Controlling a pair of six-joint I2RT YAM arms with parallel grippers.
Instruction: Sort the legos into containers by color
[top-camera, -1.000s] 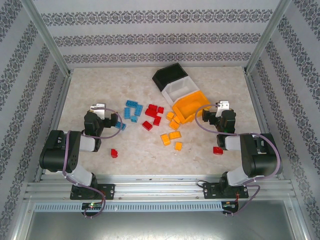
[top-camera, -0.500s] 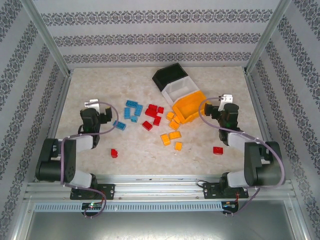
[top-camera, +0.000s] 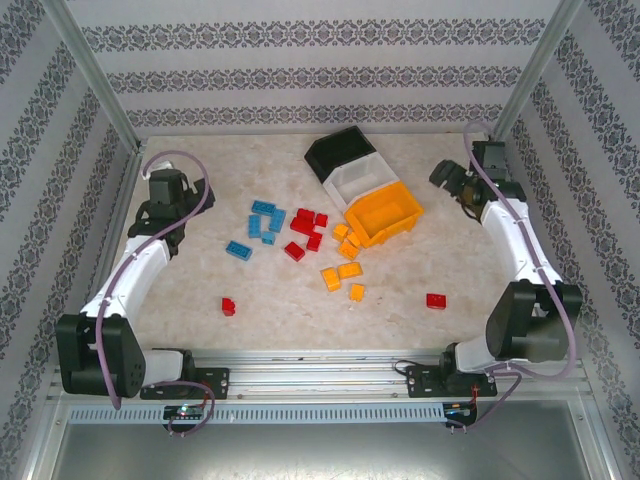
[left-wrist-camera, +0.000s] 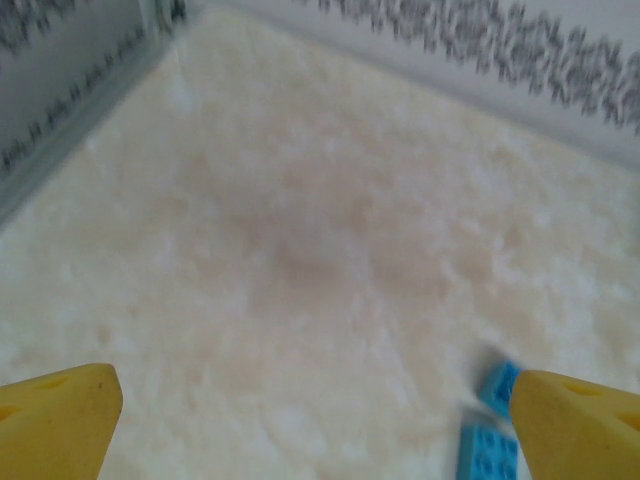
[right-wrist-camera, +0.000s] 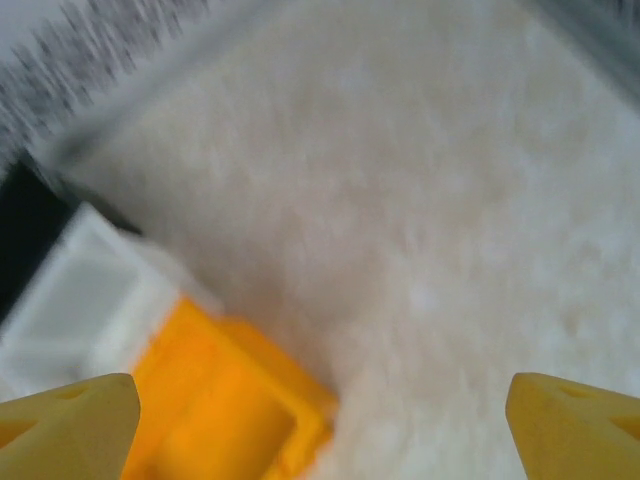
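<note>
Top external view has the joined containers lying in a diagonal row at the far middle of the table (top-camera: 400, 270). The black bin (top-camera: 340, 150) is farthest, the white bin (top-camera: 357, 180) next and the orange bin (top-camera: 385, 213) nearest, its mouth turned toward the orange legos (top-camera: 345, 265) scattered just beside it. Red legos (top-camera: 306, 228) and blue legos (top-camera: 262, 220) lie in loose clusters further left, with two stray red ones nearer the bases. None looks binned, so sorting seems barely begun. The left gripper (top-camera: 165, 187) and right gripper (top-camera: 455, 180) reach toward opposite sides, well apart from the bricks, likely a ready posture for a fresh approach. Left wrist view shows that gripper's fingers spread wide with nothing between them, over bare table, blue legos (left-wrist-camera: 487, 440) near the finger at the picture's right edge. Right wrist view, blurred, shows fingers equally wide and empty above the orange bin's (right-wrist-camera: 230, 400) corner; the dark strip at the left edge is perhaps the black bin.
</note>
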